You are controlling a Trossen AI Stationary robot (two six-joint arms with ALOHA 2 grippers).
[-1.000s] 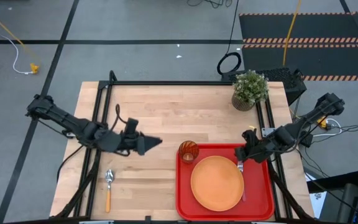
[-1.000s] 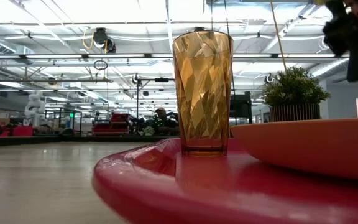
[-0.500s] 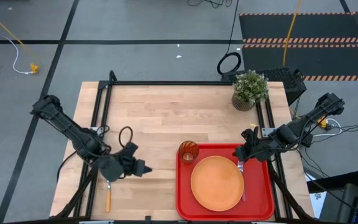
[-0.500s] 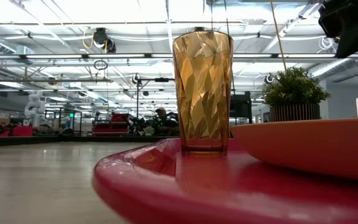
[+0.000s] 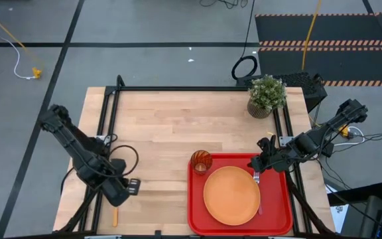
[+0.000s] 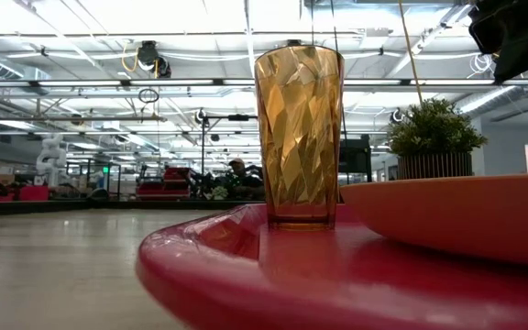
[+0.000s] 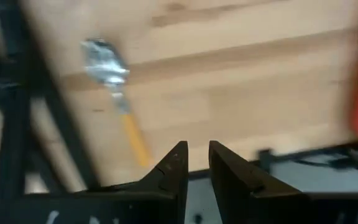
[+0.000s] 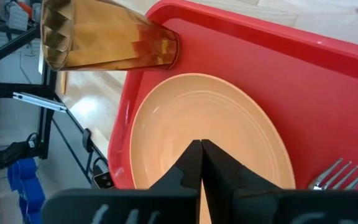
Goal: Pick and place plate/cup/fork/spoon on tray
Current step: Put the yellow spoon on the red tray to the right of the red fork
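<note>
Since a second ago, we see the left end effector [image 5: 132, 186] swing from the middle of the surface [image 5: 178, 119] down toward the lower left of the high view, where it now sits over the spoon [image 7: 115, 93]. In the left wrist view its two fingers [image 7: 174, 169] stand slightly apart, empty, with the spoon's silver bowl and orange handle lying on the wood beyond them. Only the tip of the orange handle shows below the left arm in the high view.

We find the right end effector [image 5: 253, 163] slightly higher than before, hovering at the upper right part of the tray [image 5: 197, 222], just above the fork [image 5: 256, 180]; in the right wrist view its fingers are pressed together, holding nothing. The fork tines [image 8: 332, 175] lie on the tray just beside the plate's [image 5: 231, 195] right edge. Its handle seems to run down along the plate, though we see it poorly.

We see the cup [image 5: 201, 161] standing upright in the tray's upper left corner, close to the plate. A potted plant [image 5: 266, 95] stands at the upper right of the surface.
</note>
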